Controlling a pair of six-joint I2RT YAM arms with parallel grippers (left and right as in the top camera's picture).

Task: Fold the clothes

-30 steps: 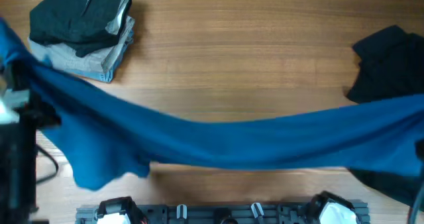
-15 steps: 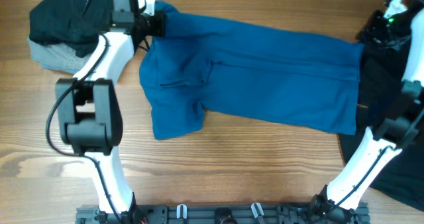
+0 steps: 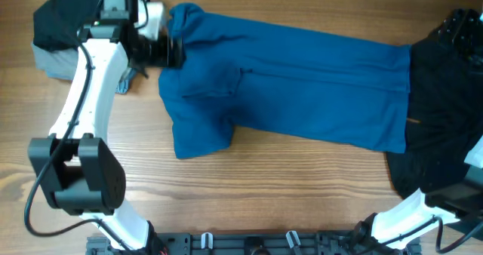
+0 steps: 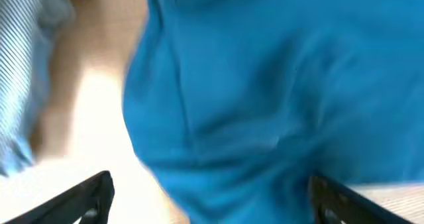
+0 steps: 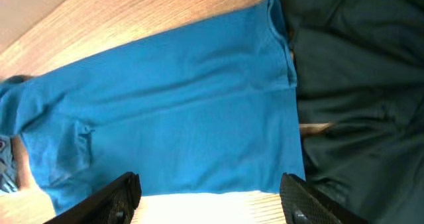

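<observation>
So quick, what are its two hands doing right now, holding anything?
Left gripper: fingers open, holding nothing, over the blue shirt.
Right gripper: fingers open, holding nothing.

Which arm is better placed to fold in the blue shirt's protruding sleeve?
Likely left. The left tool is open at the collar end of the blue shirt, the same end as the sleeve. The right tool is open above the hem end, beside the black garment.

No lettering, label, brand mark or number can be read in any of the three views. The blue shirt (image 3: 302,81), the black garment (image 3: 441,112) and the folded pile (image 3: 60,36) at the surface's far left corner bear no legible print.
</observation>
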